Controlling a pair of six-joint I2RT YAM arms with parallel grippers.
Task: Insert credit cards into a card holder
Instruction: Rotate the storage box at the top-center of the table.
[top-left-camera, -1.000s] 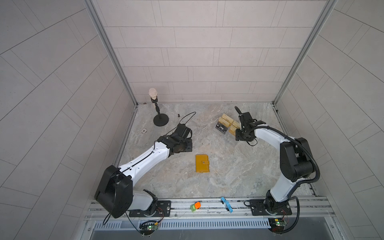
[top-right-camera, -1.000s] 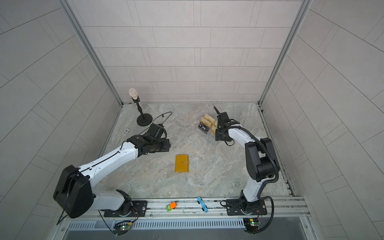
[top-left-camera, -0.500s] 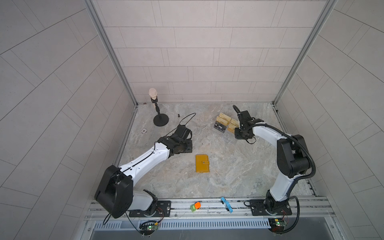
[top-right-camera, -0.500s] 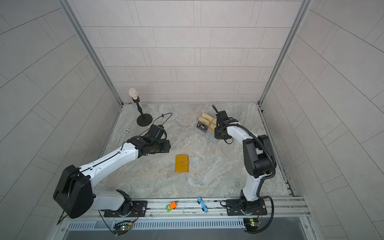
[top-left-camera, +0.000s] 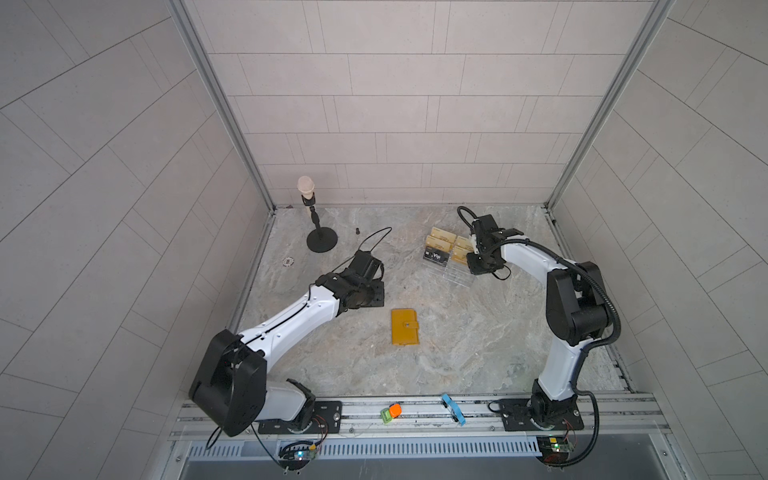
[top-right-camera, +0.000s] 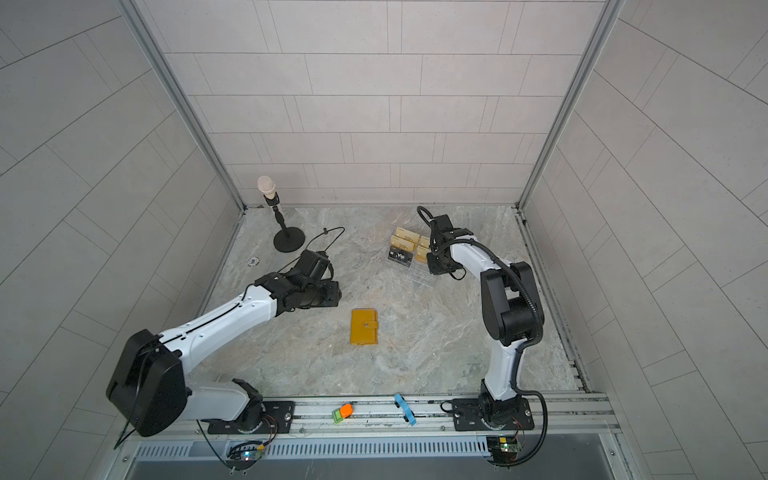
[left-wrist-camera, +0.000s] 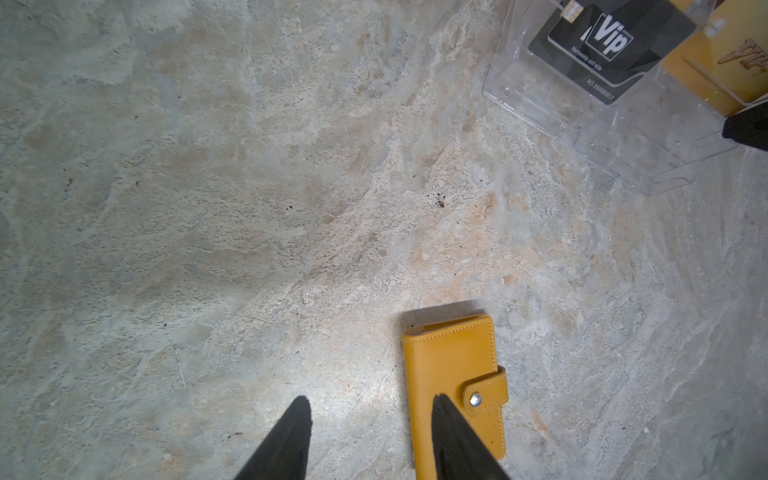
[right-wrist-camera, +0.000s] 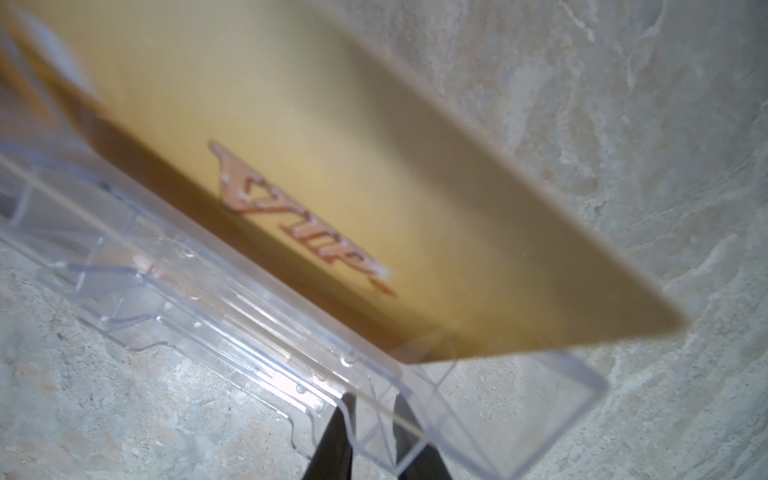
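Observation:
The mustard-yellow card holder (top-left-camera: 404, 327) (top-right-camera: 364, 327) lies shut and snapped on the table's middle. In the left wrist view my left gripper (left-wrist-camera: 372, 415) hangs open above the table, one finger over the card holder (left-wrist-camera: 453, 365). A black "Vip" credit card (top-left-camera: 436, 254) (left-wrist-camera: 611, 37) leans in the clear acrylic stand (top-left-camera: 457, 276) at the back right. My right gripper (top-left-camera: 478, 266) (right-wrist-camera: 372, 419) is at the stand's right end, its fingers shut on a clear wall of the stand (right-wrist-camera: 208, 316). A gold card (right-wrist-camera: 332, 166) fills the view just beyond.
Several gold cards (top-left-camera: 442, 237) stand in the rack's rear tiers. A microphone on a black round base (top-left-camera: 320, 241) stands at the back left, with a cable (top-left-camera: 374, 237) trailing from the left wrist. An orange-green clip (top-left-camera: 390, 412) and a blue clip (top-left-camera: 453, 409) sit on the front rail.
My right gripper has shifted the acrylic stand a little to the left and turned it squarer to the table. The left arm and the card holder have not moved.

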